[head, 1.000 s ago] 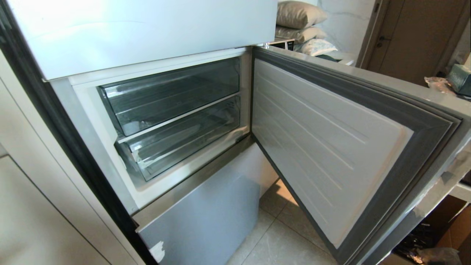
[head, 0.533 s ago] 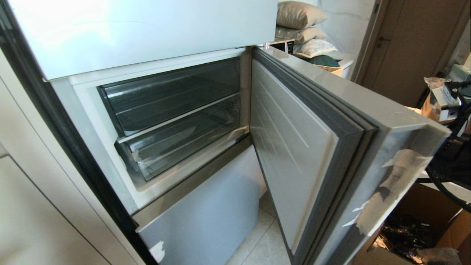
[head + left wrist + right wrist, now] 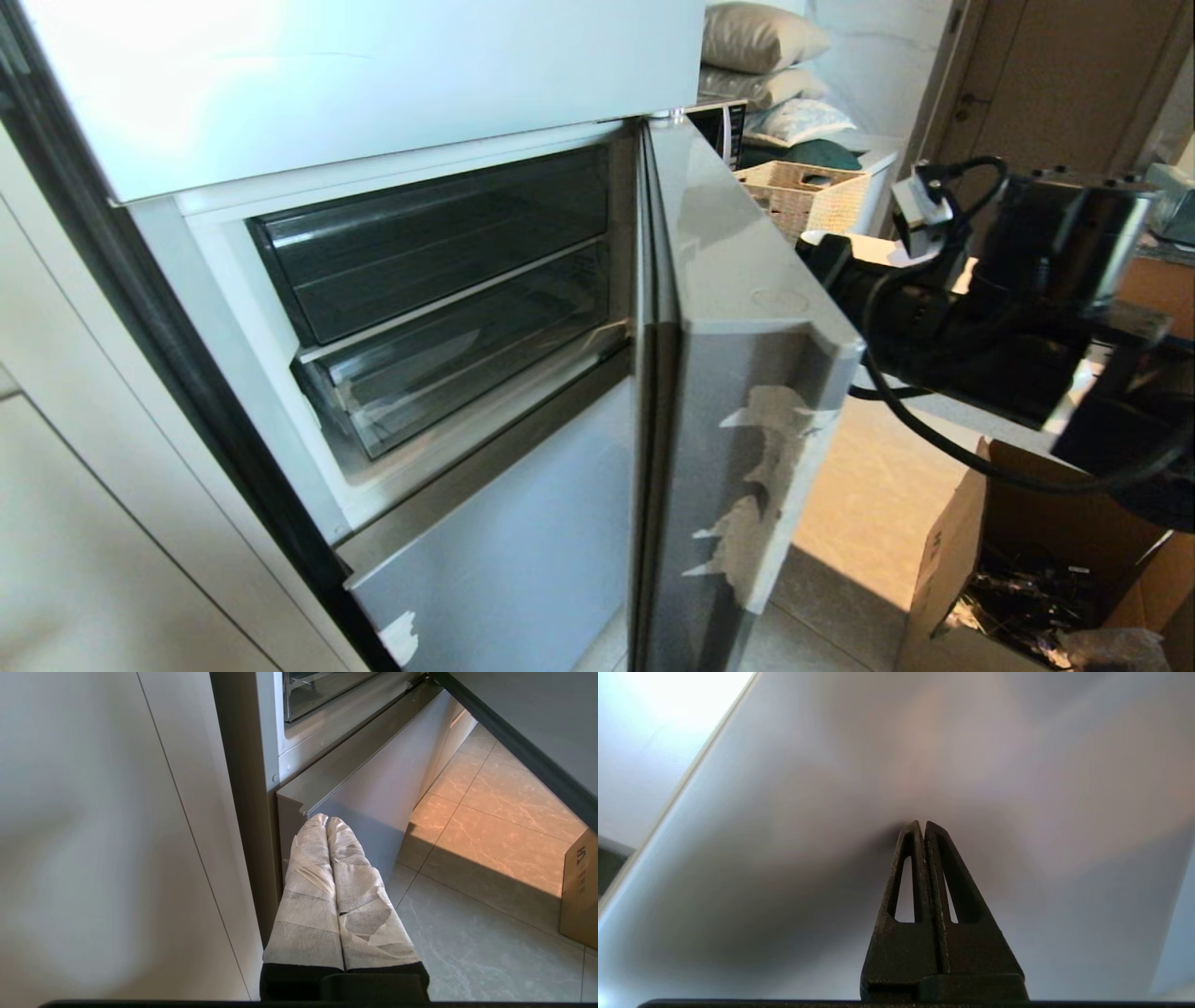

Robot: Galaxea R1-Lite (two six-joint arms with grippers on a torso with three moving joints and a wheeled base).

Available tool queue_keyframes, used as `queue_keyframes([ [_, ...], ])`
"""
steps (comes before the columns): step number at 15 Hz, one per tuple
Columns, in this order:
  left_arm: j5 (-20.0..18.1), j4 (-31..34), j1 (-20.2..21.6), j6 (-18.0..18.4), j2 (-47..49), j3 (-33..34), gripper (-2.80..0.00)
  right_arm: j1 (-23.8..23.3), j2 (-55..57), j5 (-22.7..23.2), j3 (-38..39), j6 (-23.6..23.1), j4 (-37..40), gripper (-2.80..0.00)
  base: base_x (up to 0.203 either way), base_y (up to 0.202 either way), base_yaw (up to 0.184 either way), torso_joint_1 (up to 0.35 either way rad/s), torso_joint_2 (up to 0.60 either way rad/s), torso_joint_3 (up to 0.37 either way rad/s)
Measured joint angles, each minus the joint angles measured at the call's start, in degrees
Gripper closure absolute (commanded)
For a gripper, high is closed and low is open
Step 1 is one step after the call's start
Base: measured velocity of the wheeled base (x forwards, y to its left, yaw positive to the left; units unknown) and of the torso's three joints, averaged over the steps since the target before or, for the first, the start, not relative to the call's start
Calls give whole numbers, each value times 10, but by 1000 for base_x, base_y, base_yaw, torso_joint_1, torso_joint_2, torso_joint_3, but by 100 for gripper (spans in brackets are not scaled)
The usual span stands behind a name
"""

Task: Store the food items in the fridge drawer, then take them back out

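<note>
My right gripper [image 3: 923, 823], black ribbed fingers pressed closed on nothing, touches the smooth matte silver fridge door [image 3: 747, 448]; my tape-wrapped left gripper [image 3: 326, 820] is held closed near the lower drawer's top corner.

head in front of fridge [image 3: 373, 93], wrists close in

Black right arm [image 3: 980, 317] w/ looping black cable, white tag, maybe a glossy housing. Left gripper [image 3: 326, 820]: white-taped fingers; right gripper [image 3: 922, 824]: black slotted fingers.

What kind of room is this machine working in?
Probably a lived-in home kitchen: a tall fridge with its middle door partly open, stacked pillows and a wicker basket behind, and a cardboard box on the tiled floor.
</note>
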Motion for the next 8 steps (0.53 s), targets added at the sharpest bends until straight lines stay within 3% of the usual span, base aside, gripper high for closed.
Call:
queue_keyframes([
  [5, 0, 0, 0, 0, 0, 0, 0, 64, 190, 4, -210, -35, 20, 0, 0, 0, 0, 0, 0, 0],
  [8, 0, 0, 0, 0, 0, 0, 0, 87, 229, 7, -237, -41, 60, 0, 0, 0, 0, 0, 0, 0],
])
